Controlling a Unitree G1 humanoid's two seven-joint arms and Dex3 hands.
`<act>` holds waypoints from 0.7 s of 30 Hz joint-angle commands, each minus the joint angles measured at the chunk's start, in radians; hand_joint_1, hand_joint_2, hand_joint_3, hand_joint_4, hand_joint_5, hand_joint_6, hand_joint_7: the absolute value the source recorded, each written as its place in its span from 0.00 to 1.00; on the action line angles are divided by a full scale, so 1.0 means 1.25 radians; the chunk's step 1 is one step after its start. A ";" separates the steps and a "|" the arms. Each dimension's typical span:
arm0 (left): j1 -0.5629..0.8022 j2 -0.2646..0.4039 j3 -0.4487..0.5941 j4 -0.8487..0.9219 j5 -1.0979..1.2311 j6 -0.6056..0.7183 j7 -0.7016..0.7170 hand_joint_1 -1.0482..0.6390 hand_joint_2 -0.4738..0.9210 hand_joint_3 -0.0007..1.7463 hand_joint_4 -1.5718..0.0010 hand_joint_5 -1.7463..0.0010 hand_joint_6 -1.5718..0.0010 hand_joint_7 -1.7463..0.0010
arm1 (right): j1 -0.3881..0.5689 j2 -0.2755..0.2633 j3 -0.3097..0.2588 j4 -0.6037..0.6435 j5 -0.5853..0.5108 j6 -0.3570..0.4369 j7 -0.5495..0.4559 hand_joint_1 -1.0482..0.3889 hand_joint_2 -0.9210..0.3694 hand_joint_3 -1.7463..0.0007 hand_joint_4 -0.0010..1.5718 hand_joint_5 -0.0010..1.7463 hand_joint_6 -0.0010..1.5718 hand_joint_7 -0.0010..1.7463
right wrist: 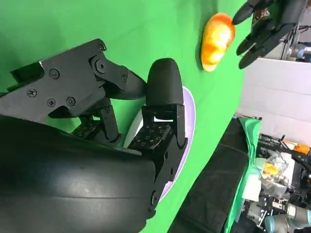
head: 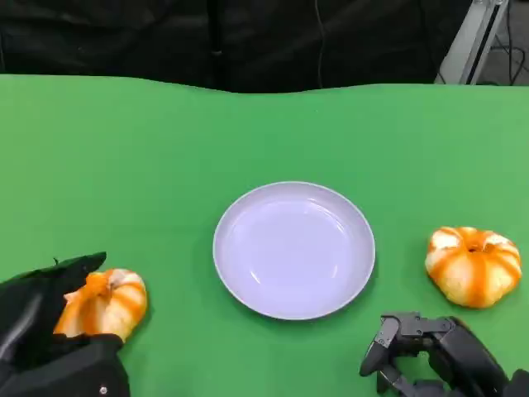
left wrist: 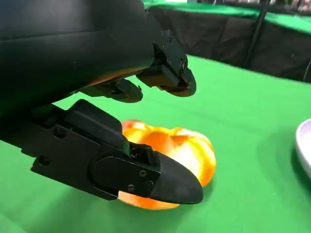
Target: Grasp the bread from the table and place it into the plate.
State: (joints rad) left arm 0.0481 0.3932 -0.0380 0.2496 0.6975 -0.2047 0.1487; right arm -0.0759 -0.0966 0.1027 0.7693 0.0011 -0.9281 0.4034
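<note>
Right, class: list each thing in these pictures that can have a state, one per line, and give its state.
Round pale lilac plate: upright on the green table, nothing in it.
Orange-and-white striped bread roll at left: on the table, left hand's fingers around it, not lifted.
Orange-and-white striped bread roll at right: on the table, untouched.
Black left hand: fingers apart around the left roll.
Black right hand: holds nothing, near the plate.

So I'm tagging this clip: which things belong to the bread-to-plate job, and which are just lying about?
Job:
- bread by the left hand, whose fingers sit around it
- plate, mid-table
- second bread right of the plate, also a candidate

Lying about:
- right hand, idle, holding nothing
- green table
</note>
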 commanded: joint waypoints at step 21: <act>-0.220 0.042 -0.166 0.316 -0.025 0.039 -0.053 0.02 1.00 0.11 0.68 0.99 0.68 1.00 | 0.004 -0.006 -0.005 -0.009 0.002 -0.003 -0.011 0.63 0.19 0.52 0.51 0.84 0.54 0.65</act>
State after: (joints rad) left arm -0.1946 0.4261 -0.2274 0.5831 0.6758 -0.1657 0.1173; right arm -0.0728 -0.0965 0.1008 0.7652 -0.0041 -0.9331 0.3914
